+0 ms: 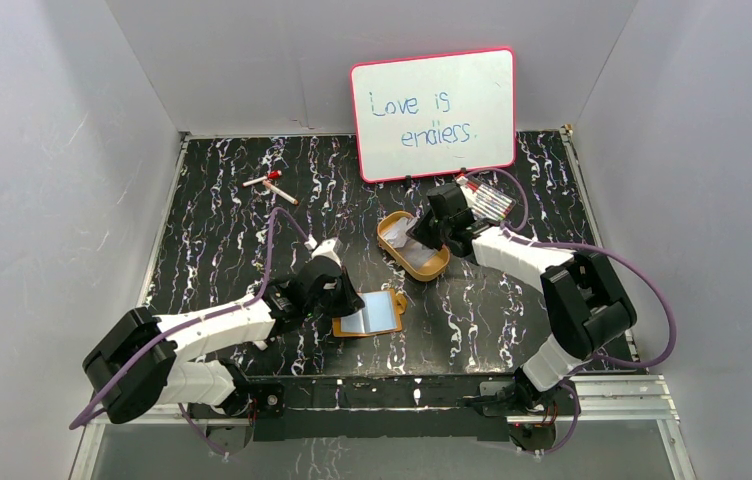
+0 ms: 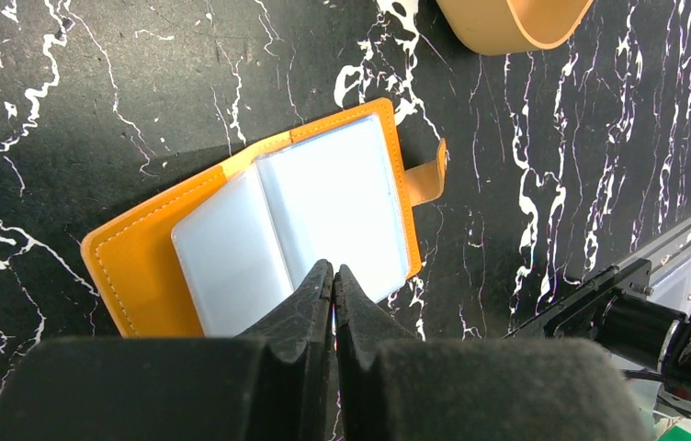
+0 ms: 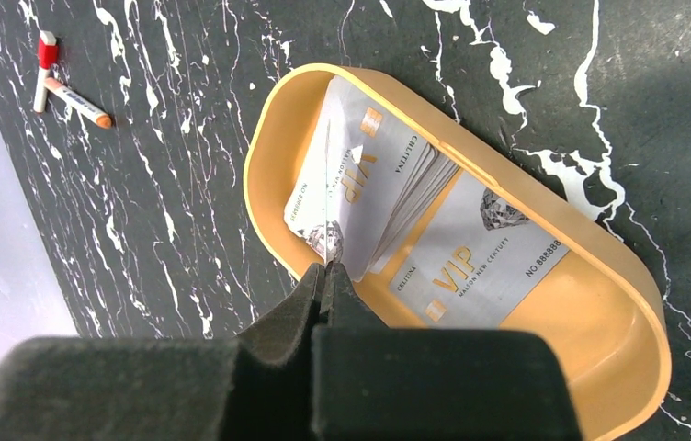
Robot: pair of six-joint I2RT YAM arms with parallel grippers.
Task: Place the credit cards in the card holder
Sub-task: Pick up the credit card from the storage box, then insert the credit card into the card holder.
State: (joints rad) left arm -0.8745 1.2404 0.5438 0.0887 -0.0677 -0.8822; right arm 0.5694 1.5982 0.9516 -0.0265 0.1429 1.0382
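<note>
Here, right hand pinching credit card edge, inside oval tray

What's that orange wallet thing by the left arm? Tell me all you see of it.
The card holder is a small bifold with a tan-orange, leather-look cover stitched along its edge. It lies open and flat on the black marbled table, showing pale blue-grey sleeves, with a short clasp tab at one side. The shut left hand has its tips just above the sleeves' edge, not touching it.
</note>
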